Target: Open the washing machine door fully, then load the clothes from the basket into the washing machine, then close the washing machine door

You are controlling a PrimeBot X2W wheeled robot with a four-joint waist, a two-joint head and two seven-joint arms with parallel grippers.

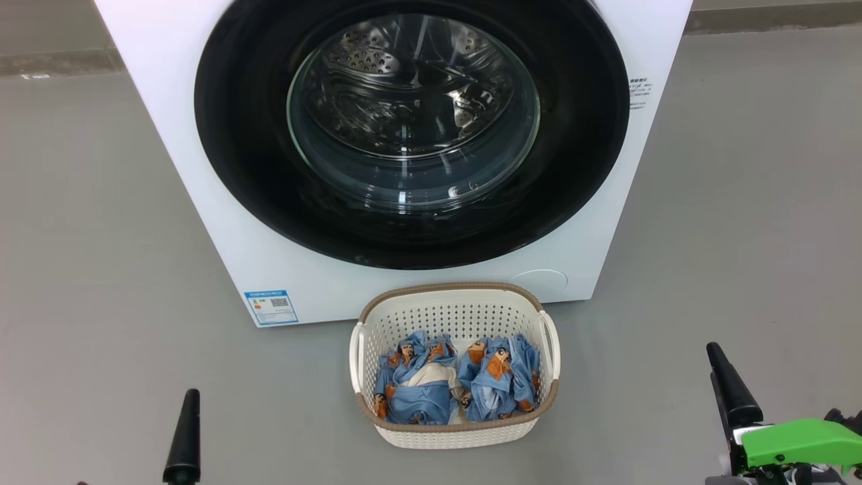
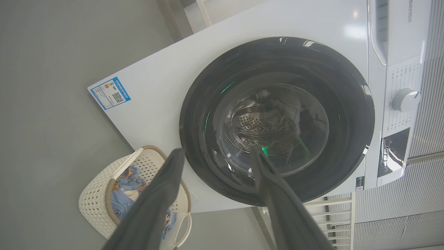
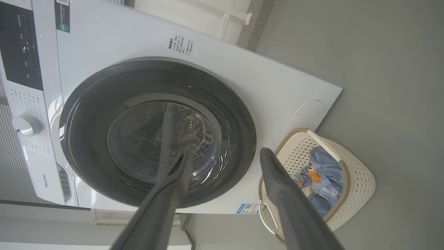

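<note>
Washing machine door (image 1: 414, 121) shut, glossy black rim lying flush against the white front of the washing machine (image 1: 202, 175). Steel drum with its holes visible through the clear bulging glass. Blue label (image 1: 271, 307) stuck at the machine's lower corner on the robot's left, round white cover (image 1: 539, 279) at the lower corner on the right. Control knob (image 2: 405, 100) on the panel above the door, seen from the left wrist.

Basket (image 1: 458, 434) standing on the grey floor (image 1: 87, 269) just in front of the machine, below the door, far rim close to the white front. Touching it or not: cannot tell. Inside, clothes (image 1: 414, 387) as 2 bundles side by side, light blue with orange-brown figures, cream-white lining showing on the left one. Both bundles low in the basket, under the woven brown rim.

Left gripper (image 2: 215, 152) spread wide, nothing between its 2 dark fingers, pointed toward the lower part of the door. In the head view, 1 of its fingers rising at the lower left, apart from the basket. Right gripper (image 3: 225, 154) likewise spread and empty, pointed between the door and the basket. In the head view, 1 finger at the lower right beside a bright green part (image 1: 801, 441). Both grippers clear of machine, basket and clothes.
</note>
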